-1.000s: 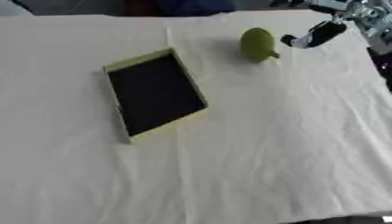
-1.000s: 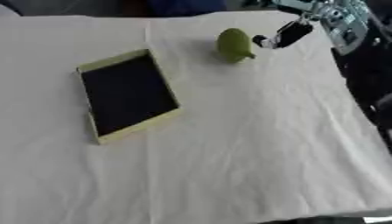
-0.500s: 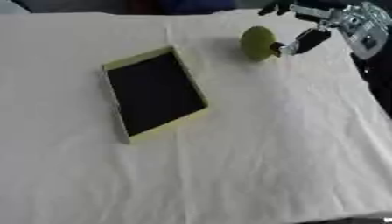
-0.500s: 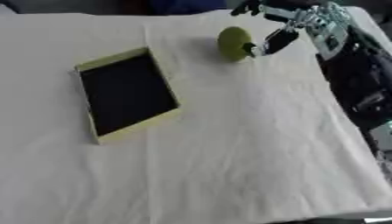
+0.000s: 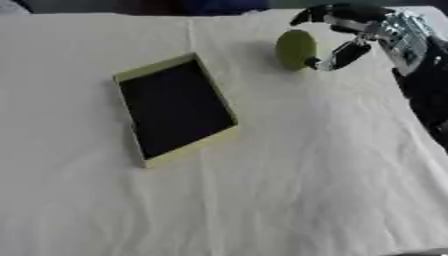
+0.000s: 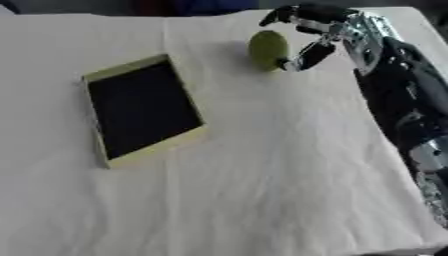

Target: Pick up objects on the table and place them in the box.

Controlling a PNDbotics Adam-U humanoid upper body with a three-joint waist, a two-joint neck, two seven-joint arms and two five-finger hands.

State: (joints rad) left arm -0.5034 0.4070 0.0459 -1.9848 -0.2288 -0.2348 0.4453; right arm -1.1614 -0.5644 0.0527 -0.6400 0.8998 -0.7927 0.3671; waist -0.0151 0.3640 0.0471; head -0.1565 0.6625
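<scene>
1. A table draped in a white cloth (image 5: 289, 190) is seen from above, creased here and there
2. A shallow box (image 5: 176, 108) with pale yellow-green walls and a dark inside is lying left of centre, turned askew, its long side running from the far left toward the near right
3. Nothing can be made out inside the box
4. A round yellow-green object (image 5: 295, 49), fruit-like in shape, is found at the far right part of the cloth, well apart from the box
5. The right hand (image 6: 350, 31) is brought in from the upper right corner, black and silver, with its forearm (image 6: 404, 105) stretched down the right edge in the right eye view
6. The hand is spread around the green object: fingers (image 6: 293, 12) are arched over its far side, while the thumb (image 6: 308, 54) is pointed down at its near right side
7. The thumb tip is seen right at the object's edge; whether it is truly touching cannot be told
8. The fingers are held apart from the thumb, not closed on the object, which is resting on the cloth
9. The left hand is not shown in either view
</scene>
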